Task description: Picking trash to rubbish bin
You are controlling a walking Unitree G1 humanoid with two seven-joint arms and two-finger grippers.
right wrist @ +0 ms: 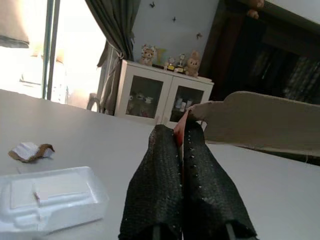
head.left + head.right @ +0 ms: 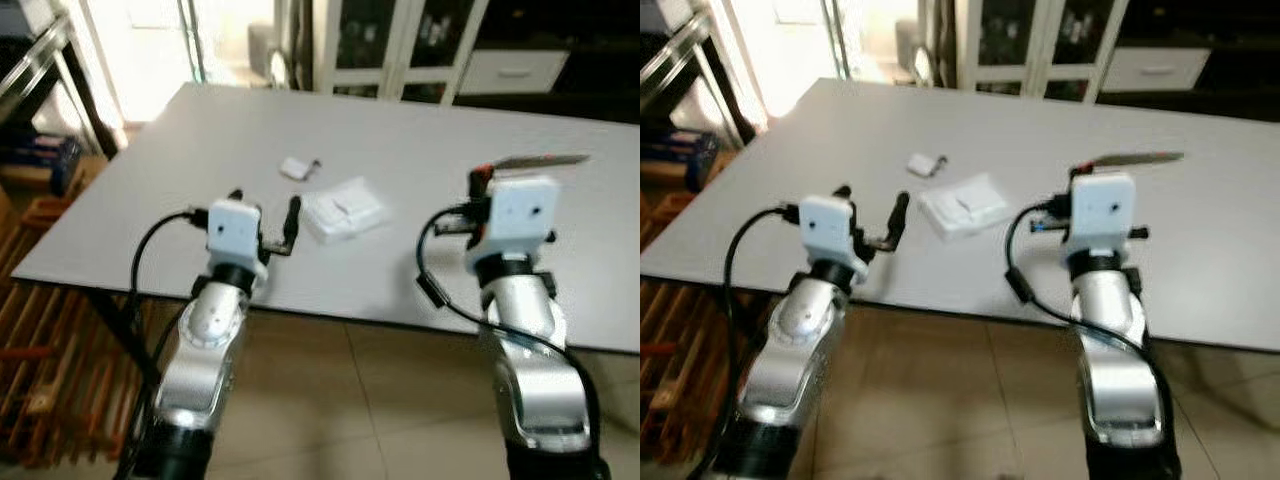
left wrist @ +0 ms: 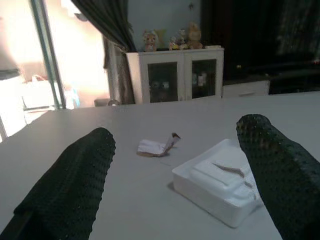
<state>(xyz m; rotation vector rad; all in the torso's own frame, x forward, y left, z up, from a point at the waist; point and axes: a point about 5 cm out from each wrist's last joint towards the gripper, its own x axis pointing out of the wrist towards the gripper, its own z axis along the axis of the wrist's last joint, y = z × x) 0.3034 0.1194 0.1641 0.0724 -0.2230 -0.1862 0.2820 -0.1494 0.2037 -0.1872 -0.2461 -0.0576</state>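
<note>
Grey counter (image 2: 200, 140), robot standing at its near edge, both arms raised over it

Left end effector (image 2: 265, 222): fingers (image 3: 70, 185) spread wide apart, nothing between them, hovering well above the counter's near edge. Directly ahead of it, a white foam tray (image 2: 343, 209), shallow, rectangular, with a raised inner block and a thin brownish mark on top; lies flat near the counter's middle. Just beyond the tray, a small crumpled wrapper (image 2: 298, 168), white with a brown torn end, flat on the counter, apart from the tray

Right end effector (image 1: 183, 131): fingers pressed together, clamped on the red-tipped end of a flat beige strip (image 1: 260, 122). Strip sticks out sideways to the robot's right, held level above the counter, well apart from the tray

White glass-door cabinet (image 1: 160, 97) stands behind the counter; tiled floor (image 2: 380, 400) below
</note>
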